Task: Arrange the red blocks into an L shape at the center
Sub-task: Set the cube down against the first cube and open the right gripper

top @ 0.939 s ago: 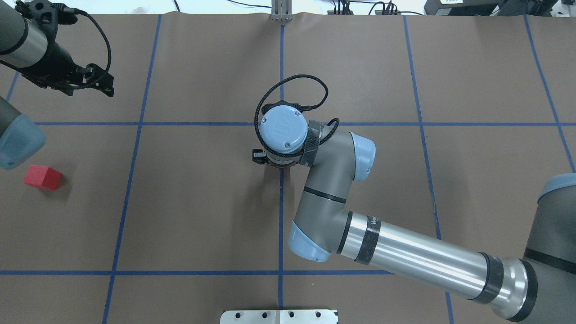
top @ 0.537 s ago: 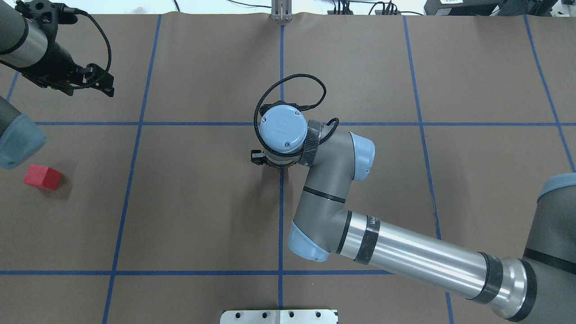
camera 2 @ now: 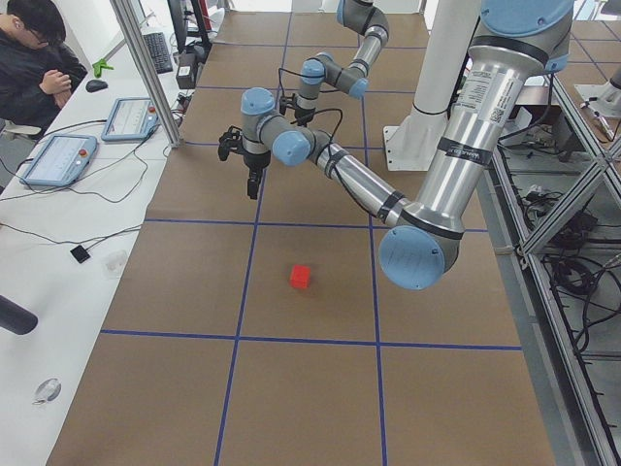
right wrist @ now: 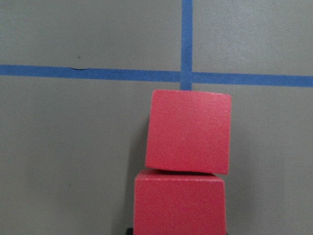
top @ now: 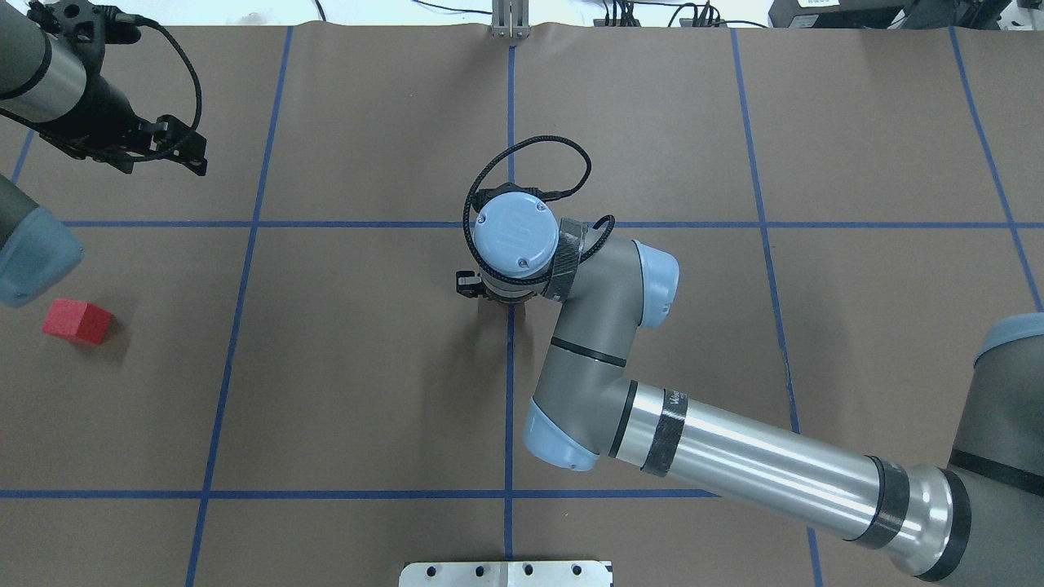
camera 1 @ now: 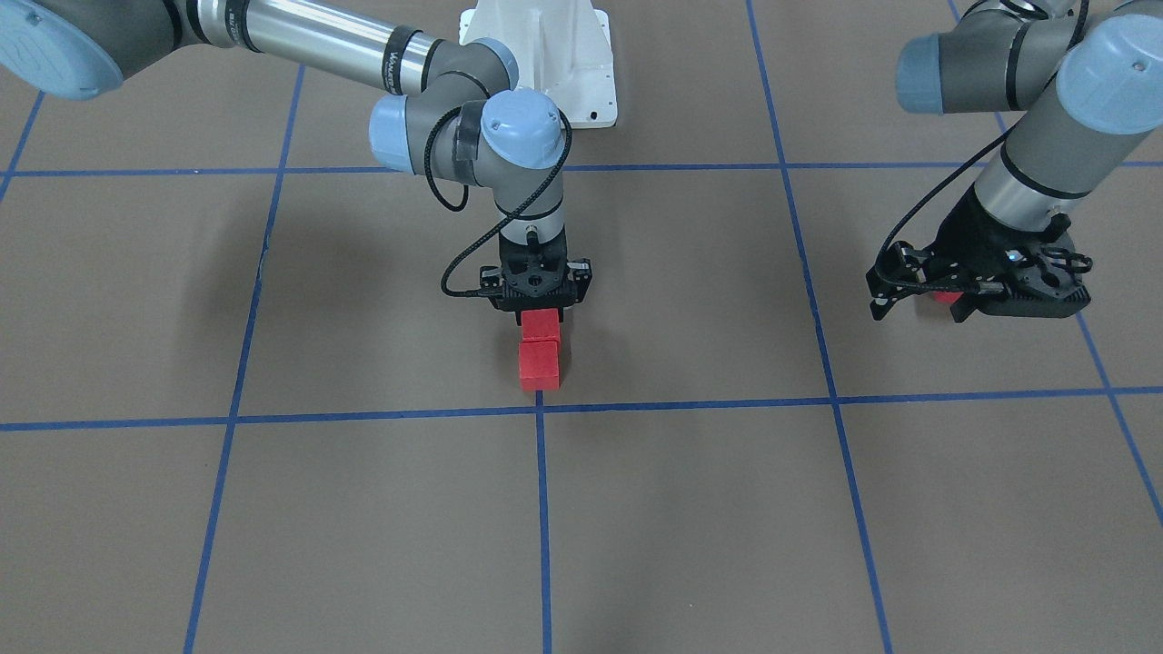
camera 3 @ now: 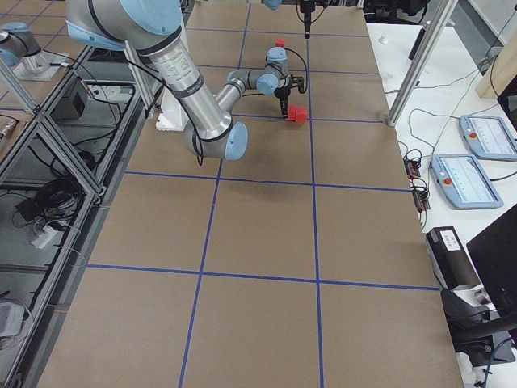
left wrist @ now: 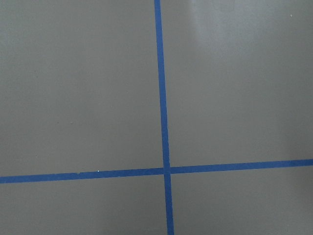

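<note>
Two red blocks lie in a row just on the robot's side of the center crossing, which also shows at the top of the right wrist view as the center crossing. The far red block rests on the floor, slightly skewed. The near red block touches it, and my right gripper is shut on it from above. The overhead view hides both under the wrist. A third red block sits alone far to the left. My left gripper hovers open with nothing in it.
Brown paper with blue tape lines covers the floor. The right arm's elbow and forearm stretch across the near right squares. The white robot base is at the near edge. A person sits at a side desk with tablets.
The right wrist shifted a little left and back again over the center; the blocks and the left arm stayed put.
</note>
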